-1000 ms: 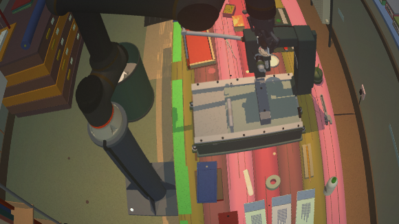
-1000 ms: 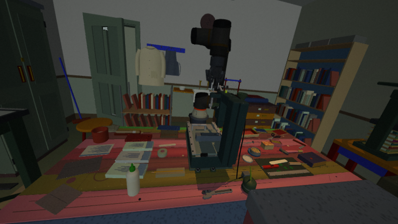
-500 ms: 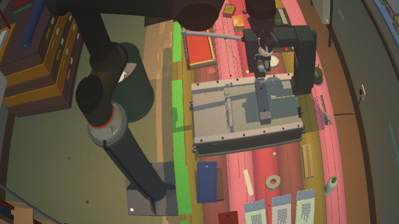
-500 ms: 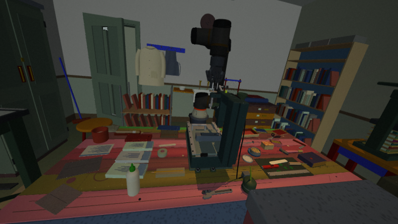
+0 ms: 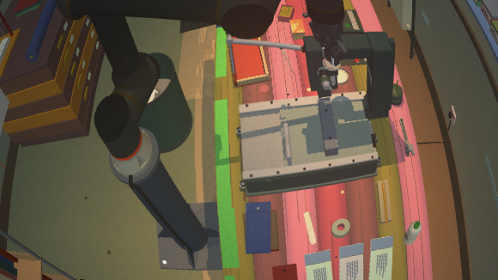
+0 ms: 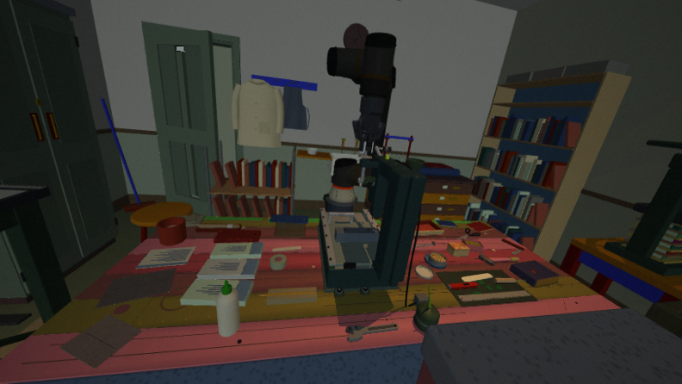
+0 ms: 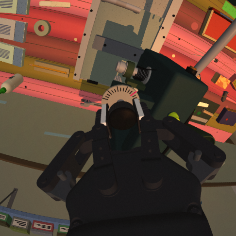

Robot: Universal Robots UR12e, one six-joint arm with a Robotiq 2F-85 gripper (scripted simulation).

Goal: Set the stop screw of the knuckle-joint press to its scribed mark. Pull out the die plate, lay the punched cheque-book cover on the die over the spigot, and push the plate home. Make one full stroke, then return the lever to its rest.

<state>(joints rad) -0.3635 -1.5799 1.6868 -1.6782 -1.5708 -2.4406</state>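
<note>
My gripper [image 7: 121, 114] [image 5: 330, 64] [image 6: 370, 148] hangs over the top of the dark green knuckle-joint press [image 6: 393, 219] [image 5: 380, 73]. Between its fingers sits the black knurled stop screw knob [image 7: 121, 116]. Behind the knob is a pale graduated dial [image 7: 120, 93] with a red scribed mark [image 7: 133, 93] at its right. The press lever [image 5: 264, 44] [image 7: 214, 48] is a grey rod that sticks out from the head. The die plate [image 5: 307, 137] lies in the press bed, with a grey handle bar [image 5: 286, 141]. A dark blue cover [image 5: 258, 226] lies on the bench in front of the press. The gripper is closed around the stop screw knob.
Behind the bench stand a low bookshelf [image 6: 250, 188], a door and a hanging coat. On the bench lie printed sheets [image 5: 350, 262], a tape roll [image 5: 340, 227], a glue bottle [image 6: 227, 310], a wrench [image 5: 405, 137] and a red tray [image 5: 250, 62]. The robot's base column [image 5: 171, 206] stands left of the bench.
</note>
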